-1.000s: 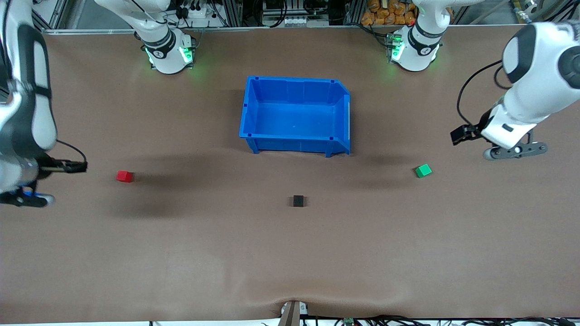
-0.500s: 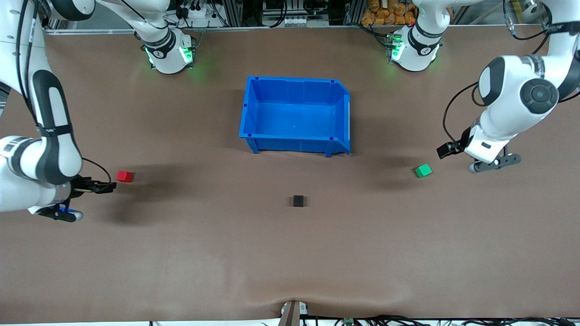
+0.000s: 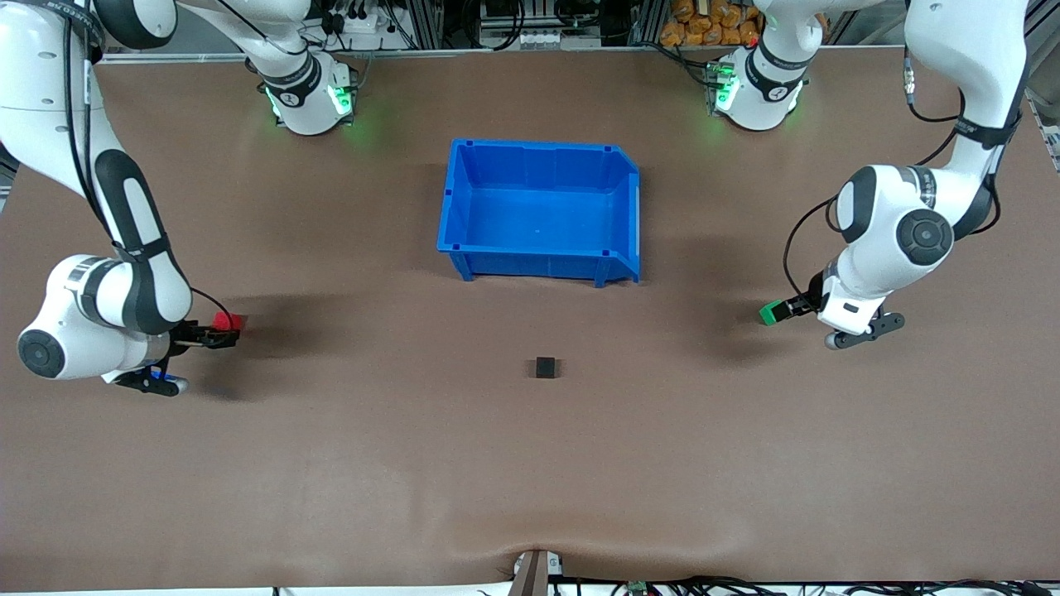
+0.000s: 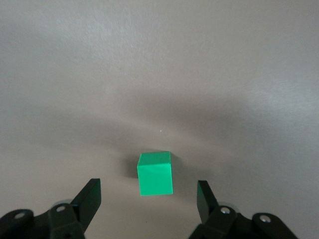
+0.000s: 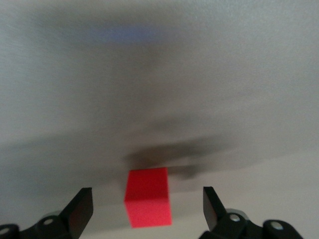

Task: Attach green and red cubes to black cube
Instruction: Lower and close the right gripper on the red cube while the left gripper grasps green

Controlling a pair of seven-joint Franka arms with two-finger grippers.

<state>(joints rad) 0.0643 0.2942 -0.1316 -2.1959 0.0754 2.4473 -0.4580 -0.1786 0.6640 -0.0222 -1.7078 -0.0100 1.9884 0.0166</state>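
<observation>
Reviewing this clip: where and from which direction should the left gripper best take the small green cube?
Probably from above, on two opposite flat side faces of the small matte green cube. It sits flat on the table, centred between the open left gripper fingers, with free space on both sides.

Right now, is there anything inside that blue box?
Nothing shows inside the blue box: its floor looks bare. The wall nearest the front camera hides a thin strip of floor. The red, green and black cubes all sit outside it on the table.
</observation>
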